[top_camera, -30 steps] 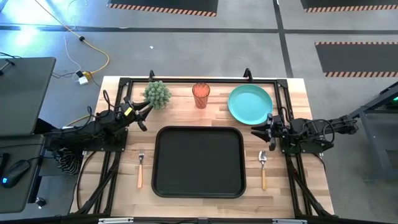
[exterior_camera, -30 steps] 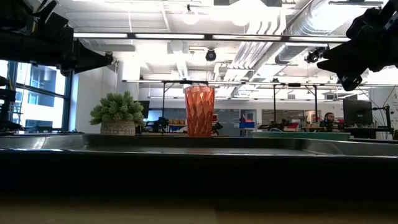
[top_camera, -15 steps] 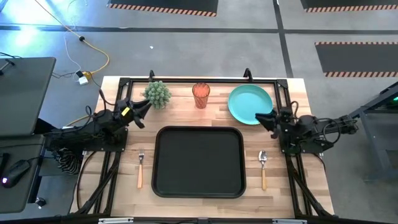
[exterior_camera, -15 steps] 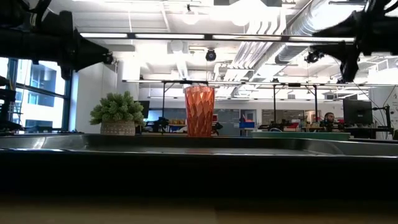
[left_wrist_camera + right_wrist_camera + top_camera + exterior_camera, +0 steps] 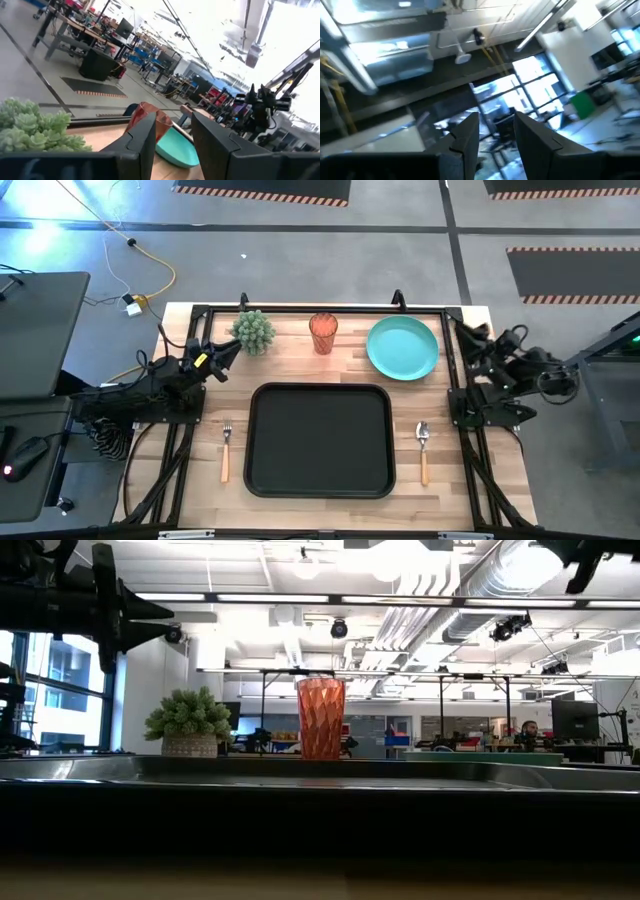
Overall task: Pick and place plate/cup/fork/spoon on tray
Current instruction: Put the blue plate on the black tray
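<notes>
We see black tray [image 5: 319, 439], rounded corners, raised rim, centre of wood-slat table [image 5: 470, 480]. Round flat teal plate [image 5: 402, 347] at 1 o'clock of tray; faceted translucent red-orange cup [image 5: 323, 332] at 12; spiky green plant [image 5: 253, 331] at 11. Fork [image 5: 226, 449] at 9, spoon [image 5: 423, 450] at 3, both w/ metal heads, orange handles. Left gripper [image 5: 224, 353] beside plant, fingers spread, empty. Right gripper [image 5: 470, 333] has swung off plate's edge to table's 2 o'clock corner vs 0.5 s ago, fingers parted, empty.

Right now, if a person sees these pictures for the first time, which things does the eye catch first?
The big black tray lies empty at the table's centre. Behind it stand the teal plate, the red-orange cup and a spiky green plant. The fork and spoon flank the tray.
</notes>
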Robot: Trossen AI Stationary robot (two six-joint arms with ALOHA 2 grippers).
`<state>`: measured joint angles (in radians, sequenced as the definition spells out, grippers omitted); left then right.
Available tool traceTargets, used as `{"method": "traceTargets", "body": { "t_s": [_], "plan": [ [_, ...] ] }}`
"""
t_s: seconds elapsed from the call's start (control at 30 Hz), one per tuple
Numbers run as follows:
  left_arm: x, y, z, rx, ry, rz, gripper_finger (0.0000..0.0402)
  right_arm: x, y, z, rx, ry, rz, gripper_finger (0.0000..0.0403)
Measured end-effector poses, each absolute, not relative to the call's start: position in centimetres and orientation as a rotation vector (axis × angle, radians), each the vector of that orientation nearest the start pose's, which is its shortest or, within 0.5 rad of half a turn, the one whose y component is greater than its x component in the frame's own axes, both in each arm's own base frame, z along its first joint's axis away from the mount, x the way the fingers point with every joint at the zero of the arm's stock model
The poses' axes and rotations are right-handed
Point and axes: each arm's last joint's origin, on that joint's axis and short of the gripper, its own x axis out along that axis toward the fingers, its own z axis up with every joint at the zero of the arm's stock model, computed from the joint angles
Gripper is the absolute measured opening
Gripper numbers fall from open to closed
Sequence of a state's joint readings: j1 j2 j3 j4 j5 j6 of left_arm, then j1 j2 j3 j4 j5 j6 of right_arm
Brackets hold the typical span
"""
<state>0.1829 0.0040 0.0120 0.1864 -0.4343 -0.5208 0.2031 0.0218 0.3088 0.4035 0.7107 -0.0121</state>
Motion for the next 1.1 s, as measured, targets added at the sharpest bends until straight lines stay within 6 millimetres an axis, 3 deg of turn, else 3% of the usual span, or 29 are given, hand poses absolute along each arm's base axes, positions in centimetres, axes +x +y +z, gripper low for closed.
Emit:
{"method": "traceTargets", "body": {
  "t_s": [0.3,0.57,0.83,1.1],
  "plan": [
    [8.9,2.9,18.5,-0.537,-0.354,0.549,0.0115,3.5,-1.6,34.6,0.237,-0.405,-0.706,0.0163],
    [8.9,2.9,18.5,-0.537,-0.354,0.549,0.0115,5.1,-1.4,37.1,0.231,-0.141,-0.786,0.0181],
    [8.9,2.9,18.5,-0.552,-0.359,0.549,0.0115,7.1,-1.0,36.6,0.326,0.208,-0.852,0.0181],
    [8.9,2.9,18.5,-0.552,-0.360,0.553,0.0115,10.0,-0.4,33.7,0.460,0.541,-0.864,0.0181]
  ]
}}
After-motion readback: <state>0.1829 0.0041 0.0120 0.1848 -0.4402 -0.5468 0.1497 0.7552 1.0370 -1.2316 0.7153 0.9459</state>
